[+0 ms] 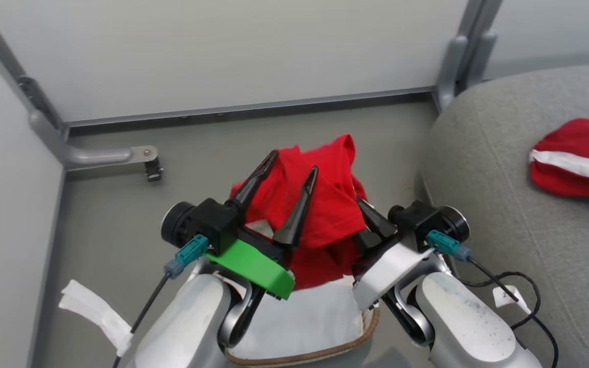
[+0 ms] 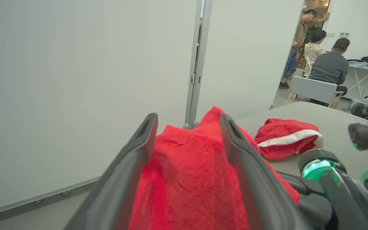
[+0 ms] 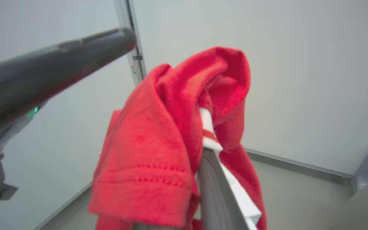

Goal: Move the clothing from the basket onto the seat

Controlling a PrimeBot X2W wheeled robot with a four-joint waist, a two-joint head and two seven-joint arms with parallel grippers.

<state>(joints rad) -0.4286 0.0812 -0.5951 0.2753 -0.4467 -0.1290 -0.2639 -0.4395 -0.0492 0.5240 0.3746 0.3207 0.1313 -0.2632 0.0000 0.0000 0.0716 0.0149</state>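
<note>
The clothing (image 1: 325, 204), a bright red garment, is lifted above the basket (image 1: 304, 352), whose white liner and brown rim show at the bottom. My right gripper (image 1: 365, 221) is shut on the clothing; in the right wrist view the fabric (image 3: 158, 143) drapes over the gripper (image 3: 203, 156), with a white trim by its finger. My left gripper (image 1: 294, 161) stands open in front of the cloth, and the clothing (image 2: 187, 179) lies behind its spread fingers (image 2: 139, 147). The grey seat (image 1: 504, 204) is at the right, with a second red and white garment (image 1: 575, 158) on it.
Pale partition walls close the corner behind and to the left, with a metal foot bracket (image 1: 120, 154) on the grey floor. A white strip (image 1: 95, 309) hangs by my left arm, and black cables (image 1: 514, 286) lie on the seat's edge. Several people (image 2: 327, 64) are far off.
</note>
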